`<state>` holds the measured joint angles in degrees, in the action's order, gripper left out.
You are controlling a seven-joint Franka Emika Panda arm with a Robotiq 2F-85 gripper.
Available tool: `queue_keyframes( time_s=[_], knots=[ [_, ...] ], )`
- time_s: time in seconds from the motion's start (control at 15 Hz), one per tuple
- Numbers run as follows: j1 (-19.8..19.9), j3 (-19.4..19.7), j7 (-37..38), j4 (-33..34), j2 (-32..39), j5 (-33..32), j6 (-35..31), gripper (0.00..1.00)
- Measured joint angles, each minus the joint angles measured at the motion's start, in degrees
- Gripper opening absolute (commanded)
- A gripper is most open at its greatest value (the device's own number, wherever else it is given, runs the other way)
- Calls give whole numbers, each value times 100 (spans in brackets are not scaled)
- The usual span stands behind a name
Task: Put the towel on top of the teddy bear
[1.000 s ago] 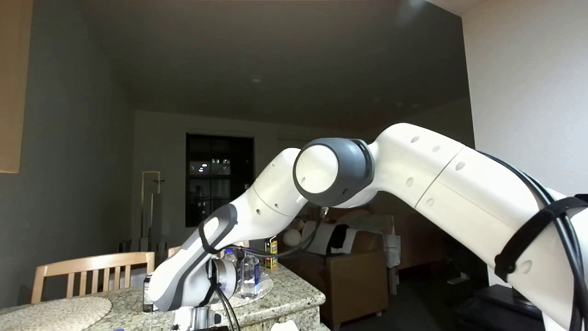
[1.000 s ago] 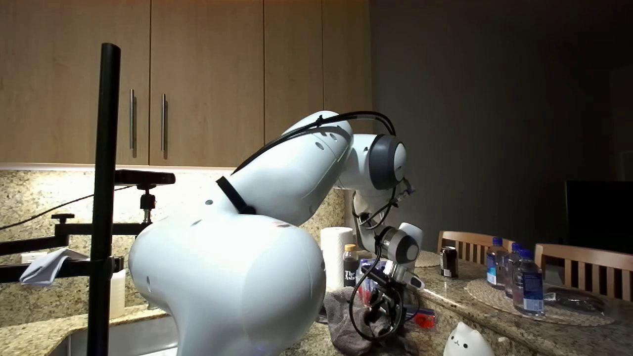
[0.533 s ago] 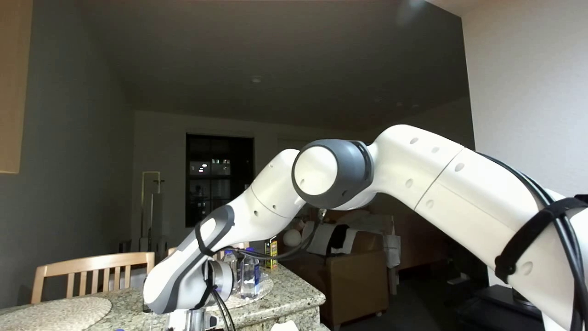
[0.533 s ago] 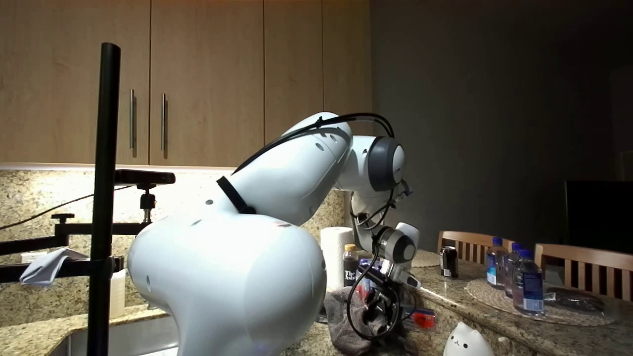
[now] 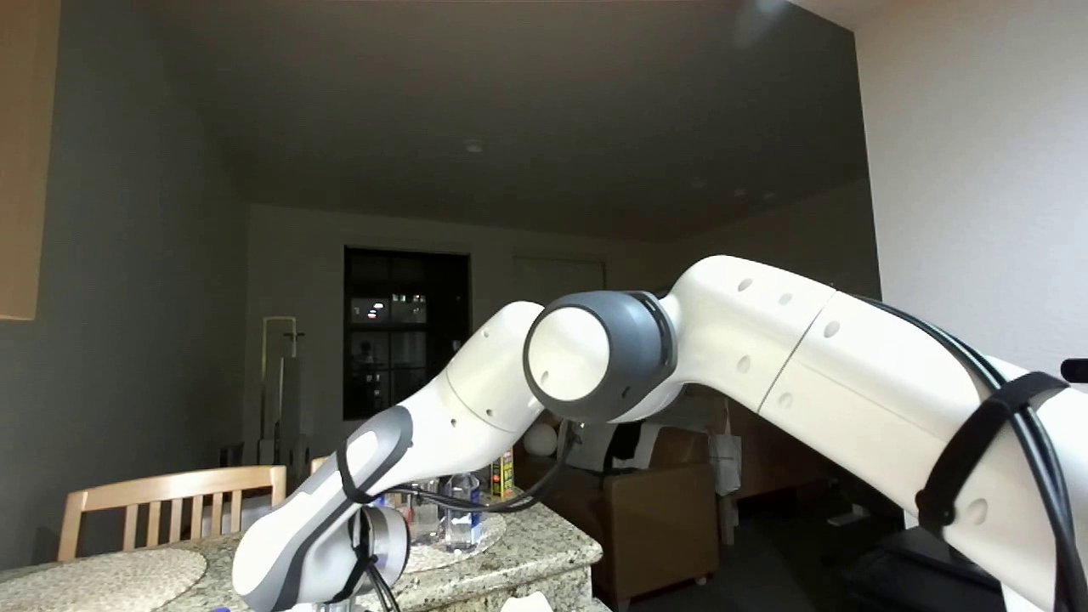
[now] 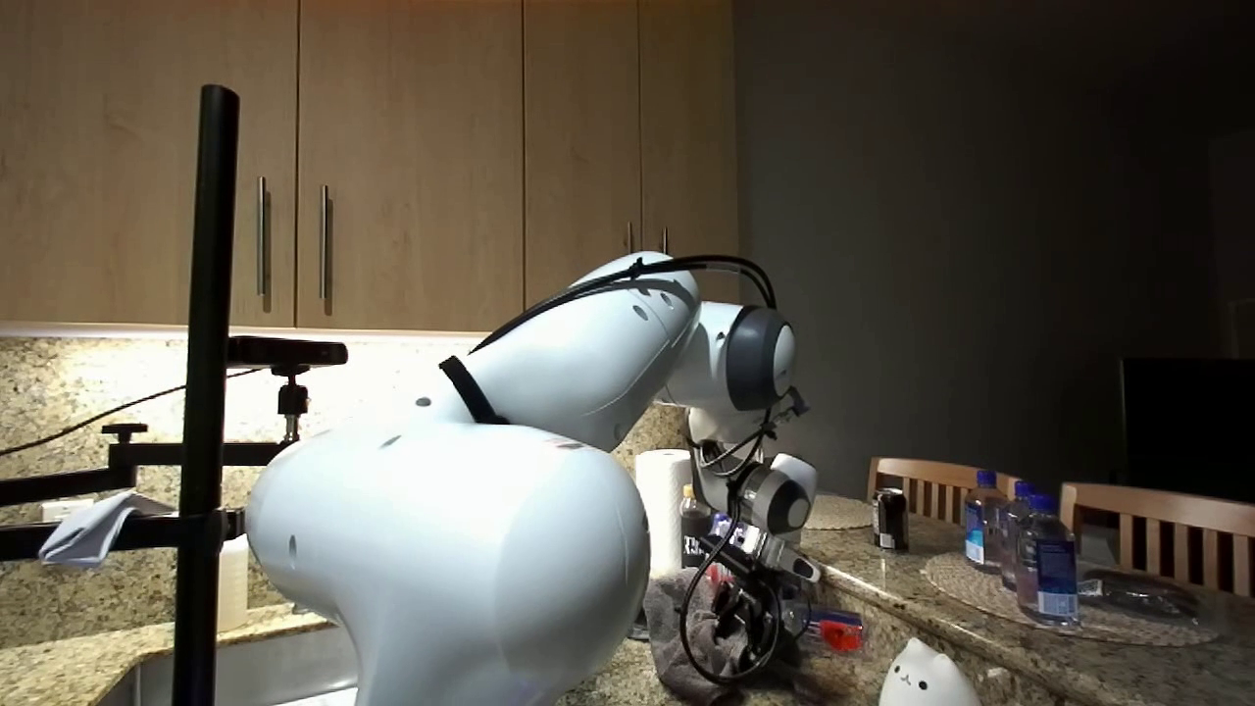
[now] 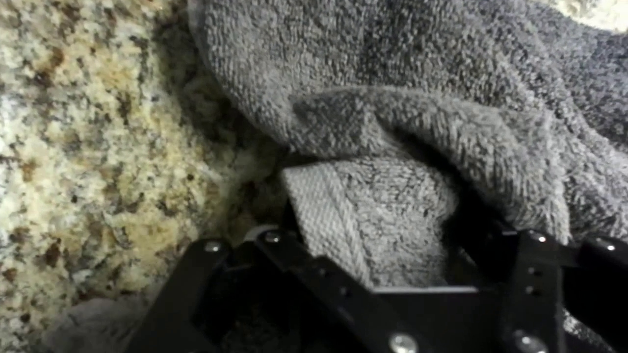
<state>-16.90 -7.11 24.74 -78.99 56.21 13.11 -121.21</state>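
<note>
While a pale cloth (image 6: 103, 529) hangs over a black bar (image 6: 20, 542) far left in an exterior view, a paper roll (image 6: 665, 510) stands farther right, behind the rumpled grey towel (image 6: 677, 637) on the stone counter (image 7: 73, 147). The gripper (image 7: 382, 220) is low at the towel with its fingers spread — a hemmed corner sits between them, though I cannot tell whether they touch it. Then come a white cat-faced toy (image 6: 927, 679) and, on a round mat (image 6: 1128, 632), three bottles (image 6: 1047, 574).

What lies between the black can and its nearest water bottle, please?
An exterior view shows stone countertop beside the can, then the woven mat under the bottle.
</note>
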Motion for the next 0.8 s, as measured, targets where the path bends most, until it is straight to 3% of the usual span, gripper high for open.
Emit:
queue_keyframes(
  time_s=[0.4,0.53,0.8],
  knots=[
    [33,-166,-497,338,84,8,188,12],
    [82,-252,-678,401,87,24,393,8],
    [134,-335,-777,539,77,31,798,10]
  ],
)
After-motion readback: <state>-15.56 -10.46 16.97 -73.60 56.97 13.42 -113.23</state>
